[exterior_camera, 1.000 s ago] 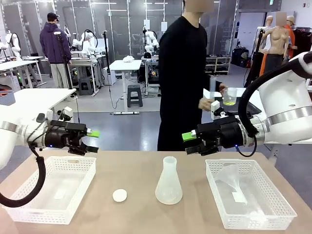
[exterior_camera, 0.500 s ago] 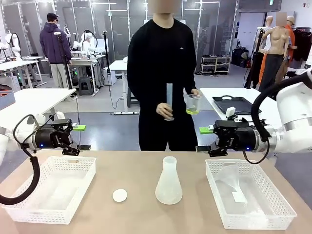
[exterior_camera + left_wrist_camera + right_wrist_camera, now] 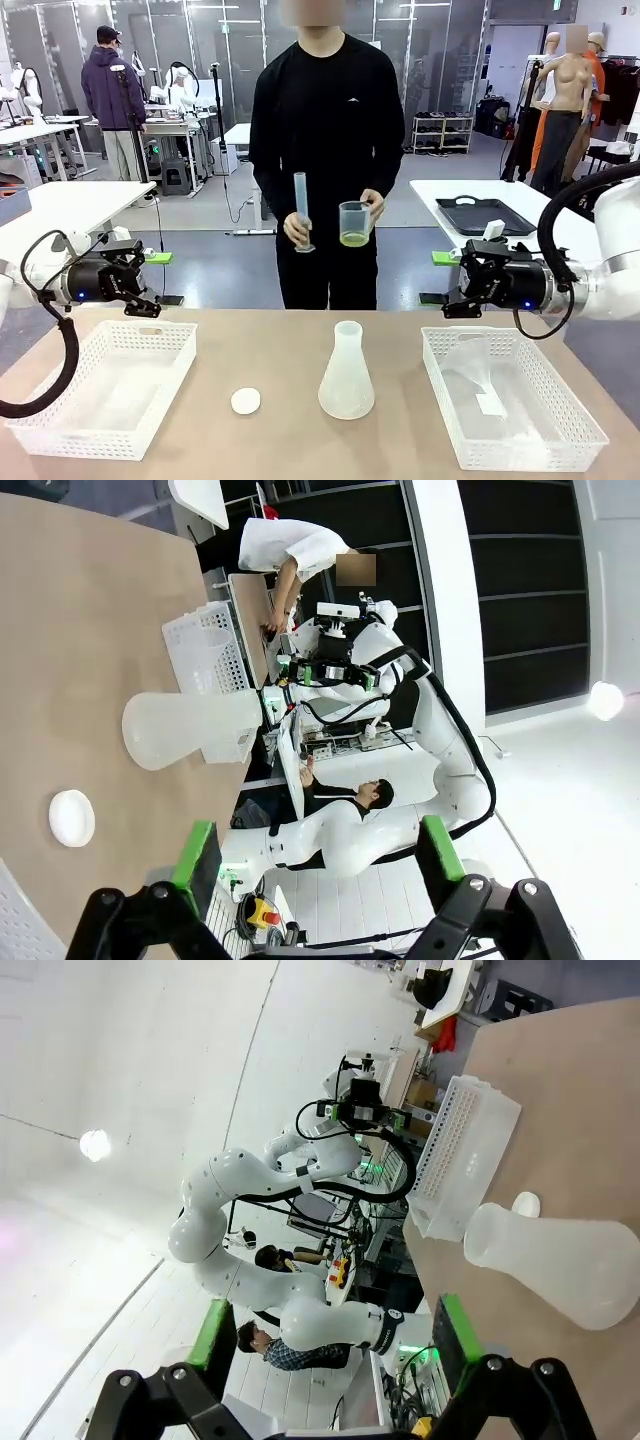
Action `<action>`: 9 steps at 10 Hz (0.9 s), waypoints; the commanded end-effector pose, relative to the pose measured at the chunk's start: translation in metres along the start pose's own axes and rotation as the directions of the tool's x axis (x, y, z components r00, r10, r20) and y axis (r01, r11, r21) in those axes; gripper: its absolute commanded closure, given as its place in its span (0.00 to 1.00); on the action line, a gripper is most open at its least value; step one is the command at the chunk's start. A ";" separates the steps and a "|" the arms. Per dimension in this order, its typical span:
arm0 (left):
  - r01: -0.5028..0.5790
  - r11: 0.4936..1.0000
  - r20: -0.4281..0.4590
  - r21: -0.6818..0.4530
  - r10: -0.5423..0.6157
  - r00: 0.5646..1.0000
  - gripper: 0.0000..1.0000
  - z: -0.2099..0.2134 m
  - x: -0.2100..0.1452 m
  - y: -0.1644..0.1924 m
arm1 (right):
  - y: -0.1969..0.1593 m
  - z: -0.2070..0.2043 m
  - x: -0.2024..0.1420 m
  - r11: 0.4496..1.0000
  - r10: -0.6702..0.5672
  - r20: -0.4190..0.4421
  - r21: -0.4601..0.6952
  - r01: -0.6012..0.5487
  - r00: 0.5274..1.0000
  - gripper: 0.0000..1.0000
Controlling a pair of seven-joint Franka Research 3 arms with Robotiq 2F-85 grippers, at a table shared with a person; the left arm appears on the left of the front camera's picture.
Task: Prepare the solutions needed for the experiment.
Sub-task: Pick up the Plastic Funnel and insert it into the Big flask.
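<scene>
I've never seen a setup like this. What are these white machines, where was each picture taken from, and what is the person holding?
These are two robot arms at a table, facing a person. The large picture comes from a fixed camera between the arms. The other two come from cameras on each wrist, so they look sideways. The left gripper and right gripper are open and empty. On the table are a flask, a white disc, a left basket and a right basket. The person holds a measuring cylinder and a beaker with a little yellow-green solution.

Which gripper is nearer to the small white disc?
Left. The left gripper hovers above the far rim of the left basket, near the disc; the right gripper hovers above the far rim of the right basket.
</scene>
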State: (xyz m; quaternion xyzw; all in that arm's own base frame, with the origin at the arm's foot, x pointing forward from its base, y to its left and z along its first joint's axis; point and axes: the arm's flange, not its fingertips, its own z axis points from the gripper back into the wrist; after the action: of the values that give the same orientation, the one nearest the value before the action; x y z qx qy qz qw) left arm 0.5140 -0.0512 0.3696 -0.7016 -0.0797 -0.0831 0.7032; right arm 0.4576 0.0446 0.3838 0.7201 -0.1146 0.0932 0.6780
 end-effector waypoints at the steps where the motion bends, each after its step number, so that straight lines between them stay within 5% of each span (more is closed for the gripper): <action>1: -0.010 1.000 0.000 0.003 0.010 1.000 0.00 -0.001 0.000 0.001 | 0.000 -0.005 0.000 1.000 0.000 -0.010 0.001 0.000 1.000 0.00; 2: -0.010 1.000 0.000 0.003 0.010 1.000 0.00 -0.001 0.000 0.001 | 0.000 0.000 0.000 1.000 0.000 0.000 0.000 0.000 1.000 0.00; 3: -0.010 1.000 0.000 0.003 0.010 1.000 0.00 -0.001 0.000 0.001 | 0.016 0.000 0.020 0.976 0.145 -0.099 -0.152 -0.159 0.984 0.00; 4: -0.010 1.000 0.000 0.003 0.010 1.000 0.00 -0.001 0.000 0.001 | 0.038 0.007 0.039 0.914 0.293 -0.261 -0.208 -0.350 0.920 0.00; 7: -0.010 1.000 0.000 0.003 0.010 1.000 0.00 -0.001 0.000 0.001 | 0.068 -0.002 0.063 0.657 0.519 -0.470 -0.315 -0.685 0.714 0.00; 9: -0.010 1.000 0.000 0.003 0.010 1.000 0.00 -0.001 0.000 0.001 | 0.062 -0.021 0.063 0.516 0.438 -0.632 -0.405 -0.754 0.639 0.00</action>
State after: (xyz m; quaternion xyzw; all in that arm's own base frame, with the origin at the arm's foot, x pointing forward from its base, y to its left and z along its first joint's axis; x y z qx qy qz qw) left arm 0.5140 -0.0516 0.3678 -0.7018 -0.0776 -0.0815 0.7034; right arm 0.5096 0.0466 0.4862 0.3673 -0.2051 0.4475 0.7891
